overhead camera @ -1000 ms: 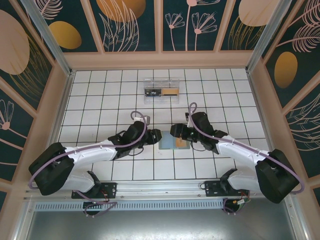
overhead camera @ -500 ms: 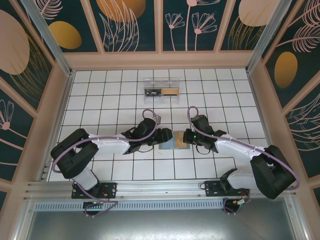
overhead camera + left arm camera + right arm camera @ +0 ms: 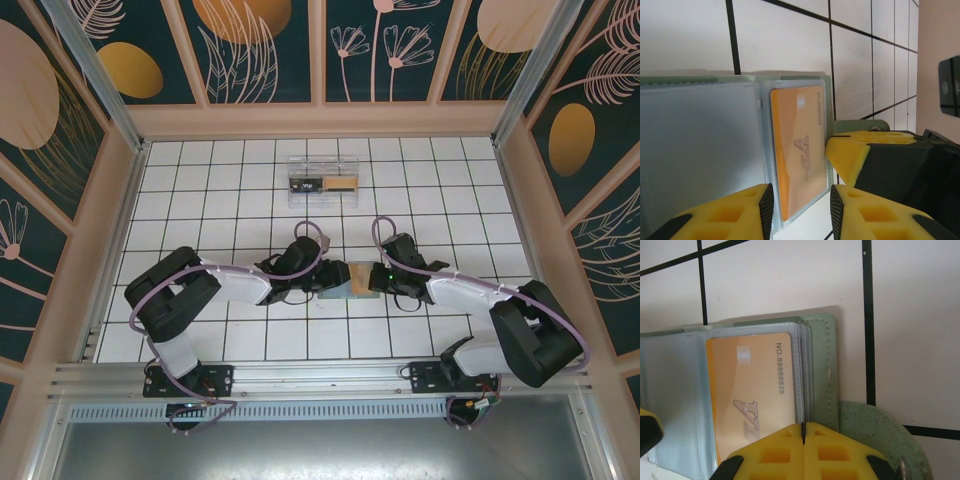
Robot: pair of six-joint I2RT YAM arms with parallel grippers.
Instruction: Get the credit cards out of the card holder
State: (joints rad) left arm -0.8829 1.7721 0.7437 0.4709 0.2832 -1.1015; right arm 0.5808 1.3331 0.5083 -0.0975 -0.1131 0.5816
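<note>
On glossy white tiles (image 3: pixel 775 285), grey-green card holder (image 3: pixel 821 365) lies open, orange plastic card (image 3: pixel 750 390) sleeved; left gripper (image 3: pixel 800 192) gapes astride it, right gripper (image 3: pixel 803 437) pinched together at the stitched edge.

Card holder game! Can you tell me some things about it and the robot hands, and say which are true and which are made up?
1. The card holder lies open on the table. True.
2. The orange card lies loose on the tiles. False: it sits in a clear sleeve of the holder.
3. The right gripper is shut, right at the holder's edge. True.
4. The left gripper is shut tight. False: there is a gap between its yellow fingers, near the end of the card.
5. The clear box sits on top of the holder. False: it stands apart, farther back on the table.
</note>
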